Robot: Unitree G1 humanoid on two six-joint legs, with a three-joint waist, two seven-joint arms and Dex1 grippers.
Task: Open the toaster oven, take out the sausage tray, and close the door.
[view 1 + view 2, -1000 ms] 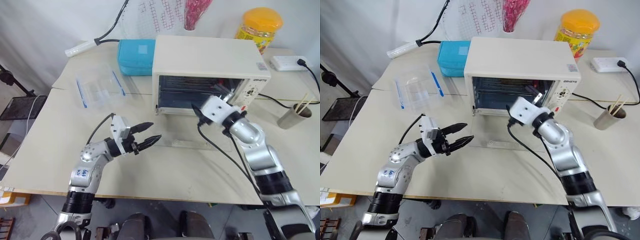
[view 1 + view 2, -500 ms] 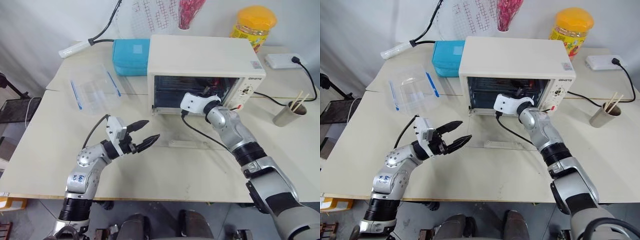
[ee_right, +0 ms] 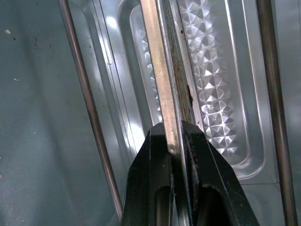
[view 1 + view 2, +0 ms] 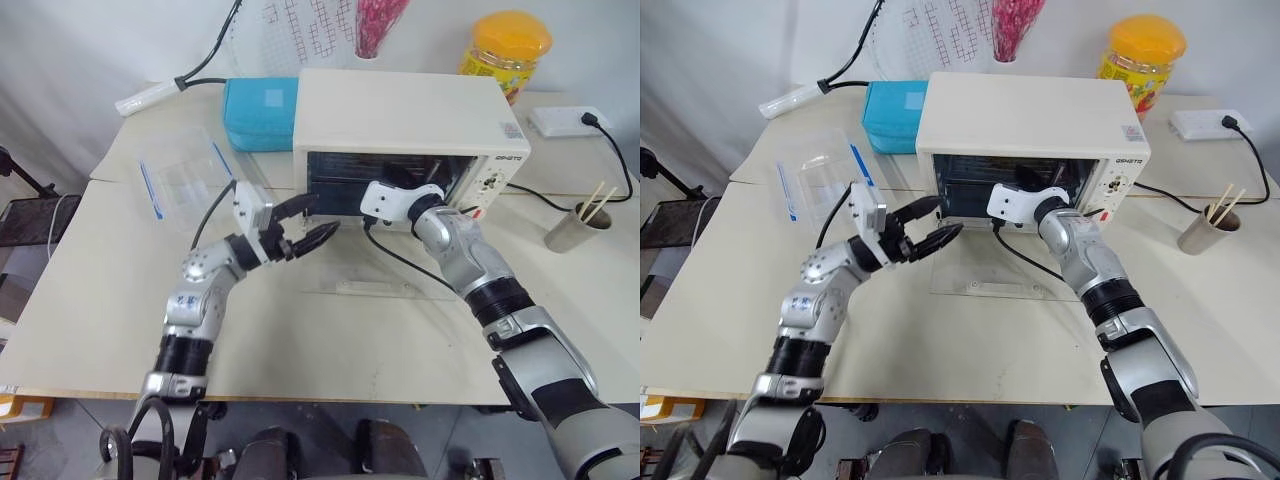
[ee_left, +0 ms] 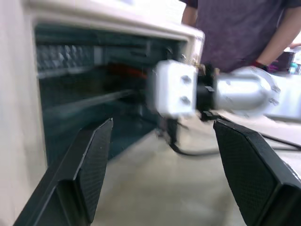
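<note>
The cream-white toaster oven point(image 4: 400, 110) stands at the back of the table. Its glass door point(image 4: 385, 275) lies folded down flat on the tabletop. My right gripper point(image 3: 174, 155) reaches into the oven's mouth. It is shut on the thin silvery rim of the sausage tray point(image 3: 157, 70), whose ridged bottom point(image 3: 211, 94) shows beside it. The sausage itself shows only dimly inside the oven. My left gripper point(image 4: 322, 214) hangs open and empty above the table, just in front of the oven's left side and pointing at the opening. It is apart from the tray and the door.
A blue case point(image 4: 262, 112) sits left of the oven, with a clear plastic container point(image 4: 190, 178) in front of it. A yellow jar point(image 4: 505, 45), a power strip point(image 4: 565, 120) and a cup of chopsticks point(image 4: 572, 230) stand at the right. A person point(image 5: 235, 28) stands beyond the table.
My right gripper went into the oven and shut on the tray's rim. My left gripper rose and moved forward to the oven's front, staying open.
</note>
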